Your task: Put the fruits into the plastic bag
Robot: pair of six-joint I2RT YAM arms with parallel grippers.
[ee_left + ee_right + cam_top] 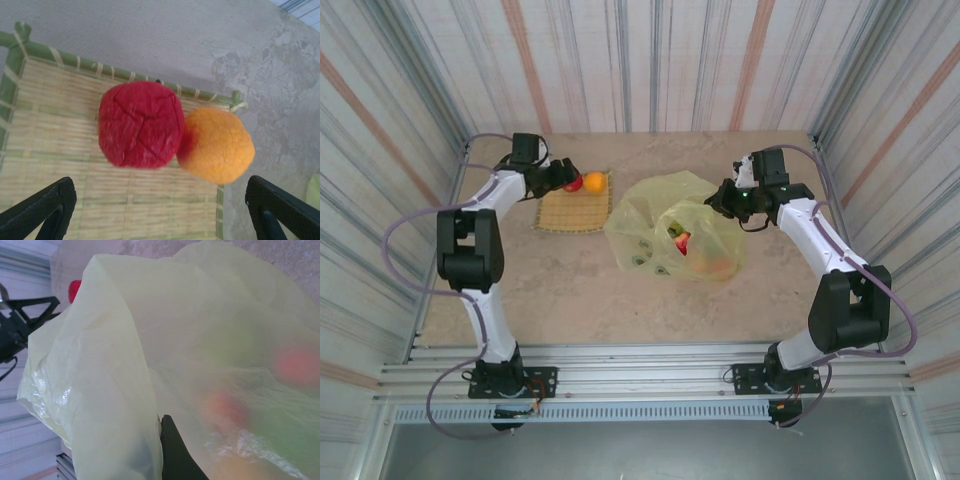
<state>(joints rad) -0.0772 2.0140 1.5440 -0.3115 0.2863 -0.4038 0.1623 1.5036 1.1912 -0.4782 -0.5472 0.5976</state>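
Left tool stands wide open and holds nothing: its two dark fingers sit at the lower corners of the wrist view, apart from the fruit ahead of them. Between them we see a red fruit and an orange fruit touching each other on the woven mat, close to one of its green-bound corners. From above, this tool hovers at the mat's far edge, over that same pair. Our right tool is at the far right edge of the plastic bag. In its wrist view one dark finger shows at mid-frame with the pale film pressed against it and a dark shape just beside it through the film, so we read the tool as pinched narrowly on the bag. The bag lies crumpled in the middle of the desk, just right of the mat, with several fruits inside it, red, green and orange showing through. The desk is a mottled beige surface, closed in on three sides by striped panel walls, with a metal rail along the near edge where both arms are bolted.
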